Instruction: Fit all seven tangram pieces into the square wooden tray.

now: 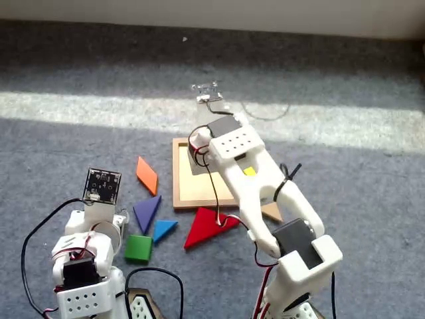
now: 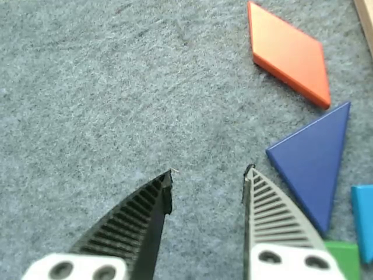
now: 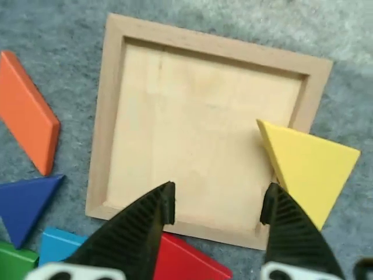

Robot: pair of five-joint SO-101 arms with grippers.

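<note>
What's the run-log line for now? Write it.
left tool open over carpet | right tool open above tray | yellow triangle overlapping tray rim

The worktop (image 1: 60, 60) is grey all over, with a mottled, fibrous, short-pile surface. A bright band of sunlight (image 1: 80, 109) crosses it from 9 o'clock to 3 o'clock, above the middle, sloping slightly downward toward 3 o'clock. The surface on either side of it lies in shade. Along the 12 o'clock edge runs a pale strip (image 1: 265, 13), either wall or skirting.
</note>
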